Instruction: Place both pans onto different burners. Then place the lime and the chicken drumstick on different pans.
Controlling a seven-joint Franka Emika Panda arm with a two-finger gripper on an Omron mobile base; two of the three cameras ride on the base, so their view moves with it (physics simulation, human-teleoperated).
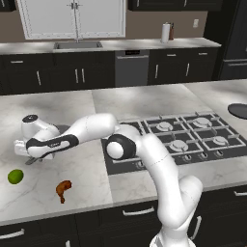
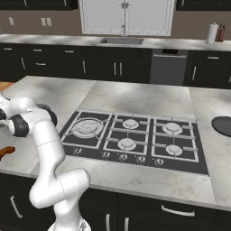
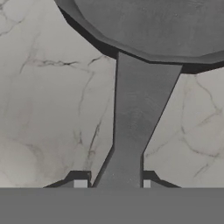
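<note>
Left base view: white arm [image 1: 144,159] stretched left and low over the pale veined marble surface [image 1: 87,173], gripper [image 1: 30,155] down at the thin grey pan handle [image 1: 33,160] near the left edge. Small glossy green lime [image 1: 15,176] and tapering orange-brown chicken drumstick [image 1: 63,189] toward the front left edge, apart from each other. Black cooktop [image 1: 178,140] with pale burner rings right of centre; dark pan [image 1: 239,110] at the right edge.

Right base view: cooktop mid-surface, largest burner [image 2: 86,127] at its left; dark pan on the marble near the right edge.

Hand view: matte grey pan [image 3: 162,26], round and shallow, flat handle running between the fingertips [image 3: 80,183], gripper pinched on the handle.
</note>
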